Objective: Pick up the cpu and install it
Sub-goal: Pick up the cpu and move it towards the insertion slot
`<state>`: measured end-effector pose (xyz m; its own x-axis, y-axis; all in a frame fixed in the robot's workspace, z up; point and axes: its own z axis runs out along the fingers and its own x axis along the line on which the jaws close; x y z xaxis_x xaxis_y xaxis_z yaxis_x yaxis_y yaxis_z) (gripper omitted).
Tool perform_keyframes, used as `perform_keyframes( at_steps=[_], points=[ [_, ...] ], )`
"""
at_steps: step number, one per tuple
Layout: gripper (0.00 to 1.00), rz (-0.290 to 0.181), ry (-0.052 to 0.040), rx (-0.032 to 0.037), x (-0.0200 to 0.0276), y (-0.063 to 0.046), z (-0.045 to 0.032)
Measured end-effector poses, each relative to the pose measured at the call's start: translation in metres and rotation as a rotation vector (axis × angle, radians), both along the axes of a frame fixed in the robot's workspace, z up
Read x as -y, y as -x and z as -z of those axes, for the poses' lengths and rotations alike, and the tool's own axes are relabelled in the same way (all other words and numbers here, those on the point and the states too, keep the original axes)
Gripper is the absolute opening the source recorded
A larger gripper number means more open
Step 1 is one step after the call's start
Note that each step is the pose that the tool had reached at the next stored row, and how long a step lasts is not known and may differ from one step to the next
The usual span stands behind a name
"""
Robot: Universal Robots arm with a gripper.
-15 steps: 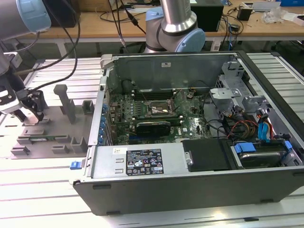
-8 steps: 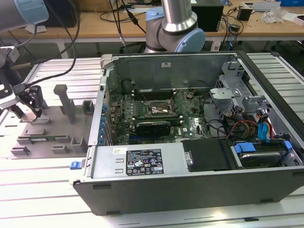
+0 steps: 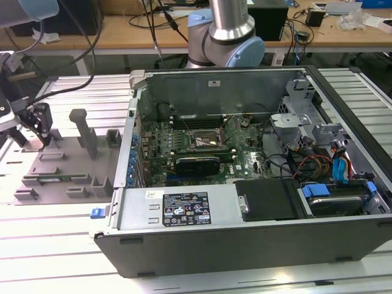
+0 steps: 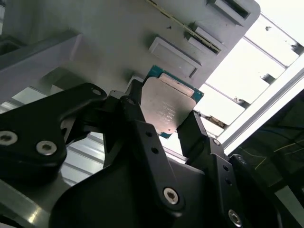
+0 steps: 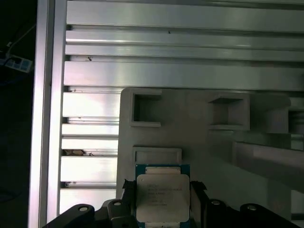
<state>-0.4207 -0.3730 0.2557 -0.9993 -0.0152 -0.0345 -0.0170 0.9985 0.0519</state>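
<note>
Silver-topped cpu [image 5: 163, 197] with teal rim; grey tray [image 5: 199, 142].

You can read no text outright. The cpu [image 5: 163, 195] gripped in the claw [image 4: 164, 111] carries faint print on its silver lid, too small to make out. Well apart from the claw, the computer case [image 3: 245, 244] bears a black label [image 3: 185, 209] and a white sticker [image 3: 150, 195], both illegible.

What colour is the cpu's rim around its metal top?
Teal, framing the silver top of the cpu; it shows best in the first wrist view.
</note>
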Motion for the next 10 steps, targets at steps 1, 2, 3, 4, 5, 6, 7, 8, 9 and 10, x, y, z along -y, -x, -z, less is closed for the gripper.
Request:
perform_keyframes(
  at_steps=[1, 2, 3, 4, 5, 6, 7, 8, 9, 10],
  points=[
    [0.55, 0.0, 0.0, 0.0, 0.0, 0.0, -0.0028],
    [0.55, 0.0, 0.0, 0.0, -0.0001, 0.0, -0.0062],
    [0.55, 0.0, 0.0, 0.0001, -0.0001, 0.0, -0.008],
    [0.55, 0.0, 0.0, 0.0, -0.0001, 0.0, -0.0101],
    [0.55, 0.0, 0.0, -0.0001, -0.0001, 0.0, -0.013],
    [0.55, 0.0, 0.0, -0.0001, -0.0003, 0.0, -0.0171],
    [0.55, 0.0, -0.0001, 0.0, -0.0014, 0.0, -0.0284],
    [0.55, 0.0, 0.0, -0.0001, -0.0023, 0.0, -0.0454],
    [0.55, 0.0, 0.0, -0.0001, -0.0028, 0.0, -0.0576],
    [0.55, 0.0, 0.0, -0.0001, -0.003, 0.0, -0.06]
  ],
)
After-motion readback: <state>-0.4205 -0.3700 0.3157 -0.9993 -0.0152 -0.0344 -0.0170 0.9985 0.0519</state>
